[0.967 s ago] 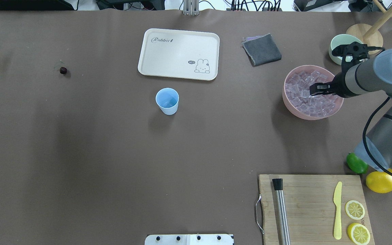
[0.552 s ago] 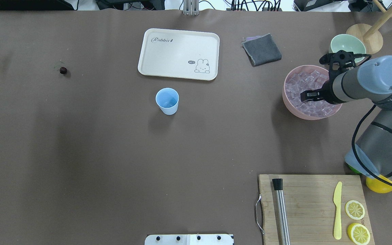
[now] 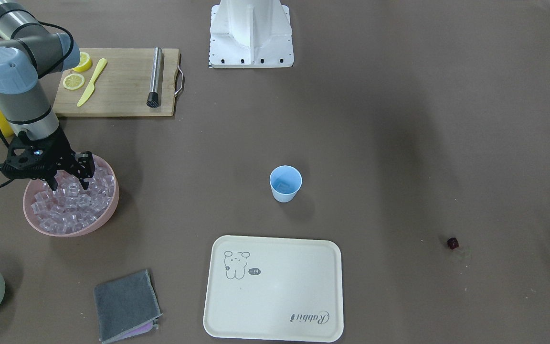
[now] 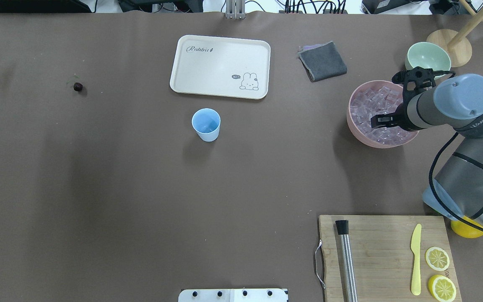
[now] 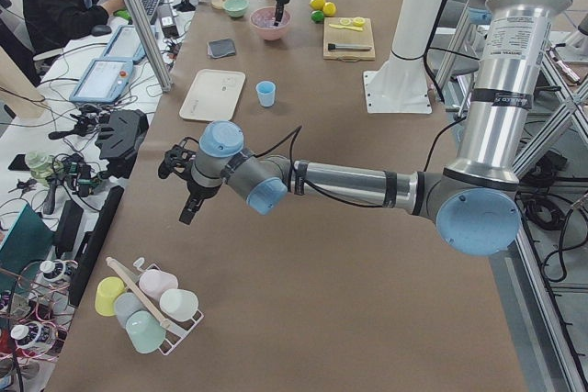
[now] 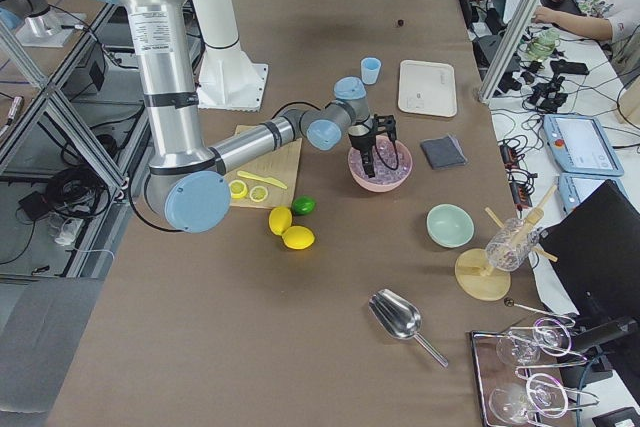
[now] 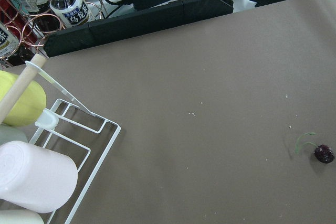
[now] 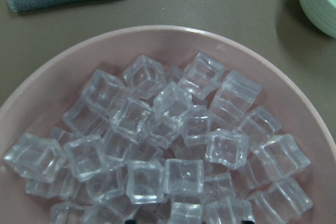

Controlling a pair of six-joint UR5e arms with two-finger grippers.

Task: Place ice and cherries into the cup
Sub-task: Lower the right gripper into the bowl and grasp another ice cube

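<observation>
Brown matte paper (image 4: 141, 188) covers the long table. Seen from behind the robot, the light-blue plastic cup (image 4: 206, 124) stands upright near the middle, tapered and handleless, with its mouth up to receive things. Whether anything lies in it I cannot tell. Well apart at the cup's 3 o'clock sits a wide pink bowl (image 4: 352, 126) heaped with ice (image 8: 173, 129): clear, glassy cubes with softened edges, jumbled at all angles. The right gripper (image 3: 69, 184) points straight down into that heap, its fingers spread apart among the cubes and clamped on nothing I can see. I judge it is set to pinch one. The cherry (image 4: 78, 87), tiny, dark and round with a thin curved stem, lies alone far off at the cup's 9 o'clock. The left gripper (image 5: 190, 204) hangs over that end of the table; whether its fingers are apart or together, I cannot tell.
</observation>
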